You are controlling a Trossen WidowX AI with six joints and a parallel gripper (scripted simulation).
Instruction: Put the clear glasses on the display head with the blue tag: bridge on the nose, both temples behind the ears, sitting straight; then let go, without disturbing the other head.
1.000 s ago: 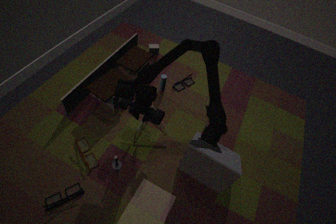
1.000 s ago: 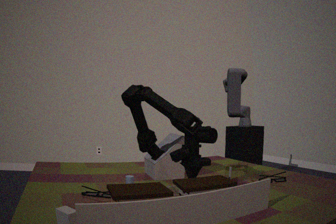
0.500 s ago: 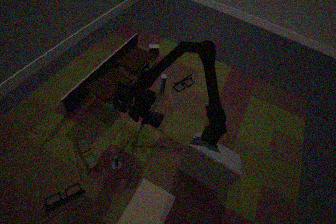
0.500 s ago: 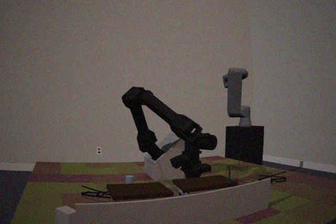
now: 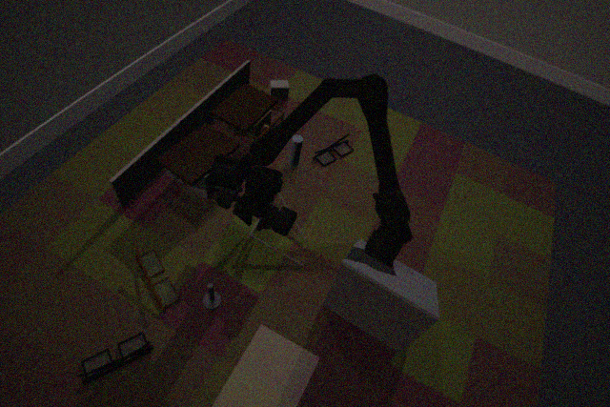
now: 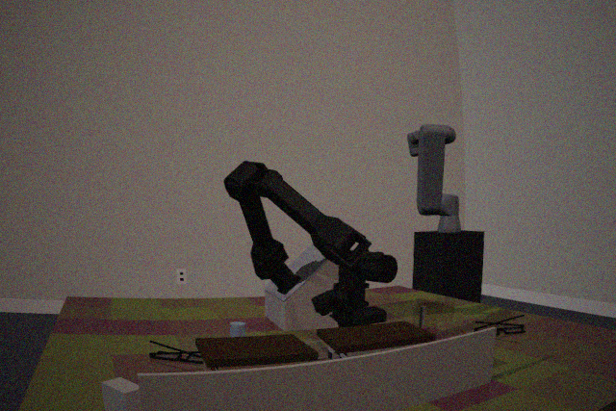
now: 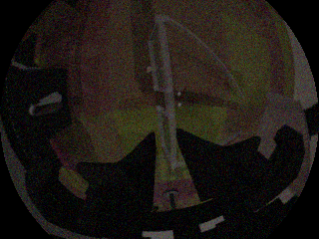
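The clear glasses (image 7: 167, 65) stand on edge below my gripper in the wrist view; one thin temple curves out to the right. My gripper (image 5: 255, 222) (image 7: 165, 133) points down with its fingers partly open, one on each side of the clear frame. No grip on it shows. The top view shows only pale slivers of the glasses, mostly hidden by the fingers. Two brown-topped blocks, apparently the display heads, stand beyond the gripper: a nearer one (image 5: 196, 153) (image 6: 375, 337) and a farther one (image 5: 243, 106) (image 6: 256, 348). I cannot make out the blue tag in this dim light.
A long low wall (image 5: 123, 191) (image 6: 318, 381) runs behind the heads. A light-topped cylinder (image 5: 296, 146) (image 6: 238, 329) and a short peg on a disc (image 5: 211, 299) stand nearby. Orange-framed glasses (image 5: 154, 286) and two dark pairs lie around. A pale block (image 5: 268, 368) is in front.
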